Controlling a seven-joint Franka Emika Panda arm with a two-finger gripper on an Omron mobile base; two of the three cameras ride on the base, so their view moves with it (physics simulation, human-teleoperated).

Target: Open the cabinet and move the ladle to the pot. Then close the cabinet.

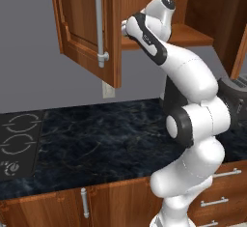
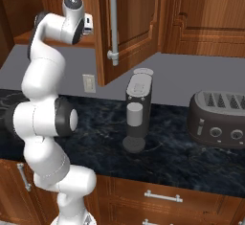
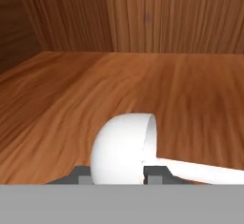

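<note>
Grey wall [image 1: 29,66], dark marbled counter [image 1: 96,144], black cooktop [image 1: 17,141], wooden drawers [image 2: 162,195], toaster [image 2: 217,118]

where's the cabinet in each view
left base view: cabinet upper left, standing open, arm reaching in.
right base view: top centre, its open door above the counter.
hand view: seen from inside, the wooden shelf with the ladle lying on it.
shared landmark: that shelf, upper right in the left base view, at the left edge in the right base view.
</note>
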